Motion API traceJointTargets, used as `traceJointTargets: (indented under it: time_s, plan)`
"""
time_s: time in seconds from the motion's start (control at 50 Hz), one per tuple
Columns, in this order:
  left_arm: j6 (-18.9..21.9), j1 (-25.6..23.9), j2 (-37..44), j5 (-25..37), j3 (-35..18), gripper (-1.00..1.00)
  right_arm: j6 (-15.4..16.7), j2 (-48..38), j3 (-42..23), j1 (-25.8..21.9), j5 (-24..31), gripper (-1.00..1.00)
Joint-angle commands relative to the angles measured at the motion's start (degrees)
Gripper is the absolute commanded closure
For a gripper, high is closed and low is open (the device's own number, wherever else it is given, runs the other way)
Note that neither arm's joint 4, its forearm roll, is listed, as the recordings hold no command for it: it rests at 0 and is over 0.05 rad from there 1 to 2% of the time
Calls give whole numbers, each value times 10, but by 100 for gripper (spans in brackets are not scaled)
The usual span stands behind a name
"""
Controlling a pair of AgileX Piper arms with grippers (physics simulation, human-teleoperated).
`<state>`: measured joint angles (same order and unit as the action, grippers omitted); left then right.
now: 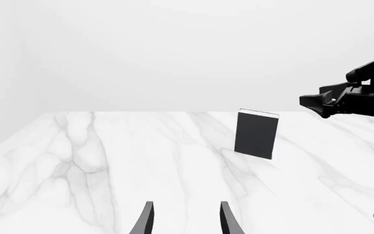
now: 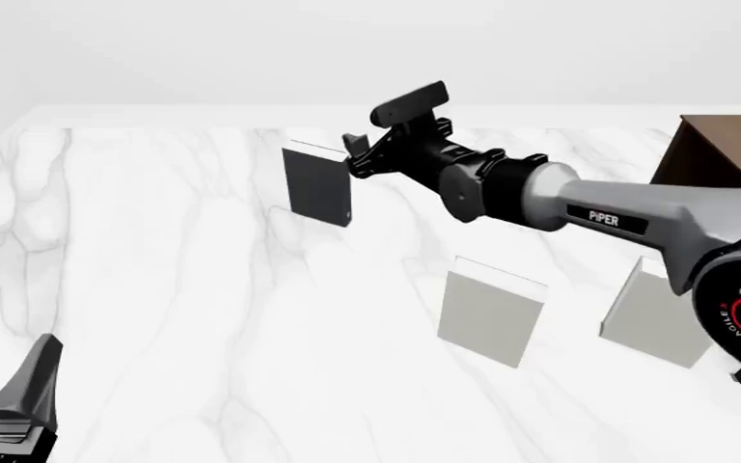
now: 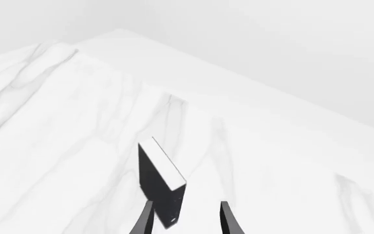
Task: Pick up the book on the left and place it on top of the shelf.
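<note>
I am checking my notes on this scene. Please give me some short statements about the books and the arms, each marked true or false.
1. The black book stands upright on the table. True.
2. The right tool is shut on the black book. False: its fingers are open, close to the book, not gripping.
3. Two pale books stand nearer the camera than the black book. True.
4. A book lies on top of the shelf. False: no book is seen there.
5. The left tool is open. True.
</note>
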<state>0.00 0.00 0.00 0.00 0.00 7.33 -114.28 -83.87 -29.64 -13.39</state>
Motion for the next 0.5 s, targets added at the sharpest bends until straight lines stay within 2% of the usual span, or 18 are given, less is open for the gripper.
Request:
traceJointTargets:
  time_s: [0.02,0.5]
  plan:
    - [0,0,0,0,0,-100,-3,-24,-17,-5,-1,-100]
    - [0,0,0,0,0,-100,-15,-80,-58,-19,-17,-100]
